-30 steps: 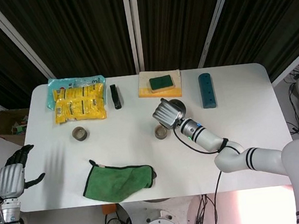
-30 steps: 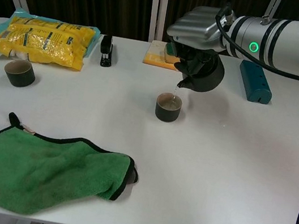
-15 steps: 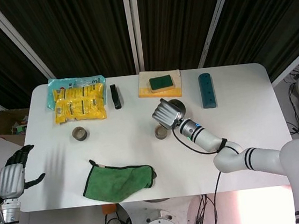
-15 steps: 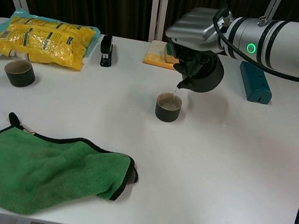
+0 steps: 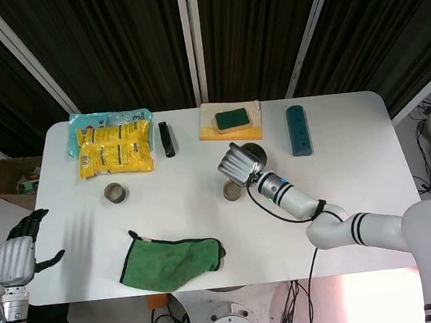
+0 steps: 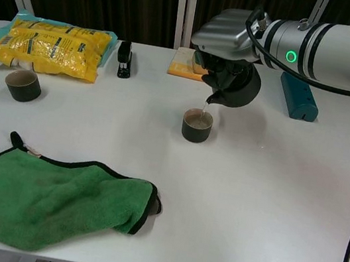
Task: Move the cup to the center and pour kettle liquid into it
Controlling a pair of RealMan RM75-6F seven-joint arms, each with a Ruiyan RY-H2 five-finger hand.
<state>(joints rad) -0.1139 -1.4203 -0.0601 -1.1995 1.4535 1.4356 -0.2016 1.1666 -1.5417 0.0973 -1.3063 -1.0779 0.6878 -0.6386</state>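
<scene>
L hand (image 5: 15,258) hangs off the table's 8 o'clock corner, fingers spread wide, holding nothing, well apart from everything in play. Moving right across the table (image 6: 270,207): yellow snack bag (image 6: 51,46) at 10 o'clock, a second dark cup (image 6: 22,85) just below it, green cloth (image 6: 49,201) at 7 o'clock, black stapler (image 6: 124,59) at 11.

Center: the cup (image 6: 197,125) stands upright near the table's middle, so the move-to-center part looks done. A thin stream runs into it from the kettle (image 6: 236,84), black, tilted spout-down. R hand (image 6: 227,37) grips the kettle from above; fingers mostly hidden behind it in the chest view.

Key relation: kettle spout sits directly above the cup's rim at approx the cup's 1 o'clock side, kettle body trailing back toward 1–2 o'clock along the R forearm. Spout-to-handle axis runs roughly 7-to-1. R hand is far nearer; L plays no part. Judgement: pour underway; next is tipping the kettle back upright w/o drifting sideways. Fill level can't be read.

Further right: sponge on yellow board (image 6: 189,66) at 12, teal block (image 6: 298,96) at 2.
</scene>
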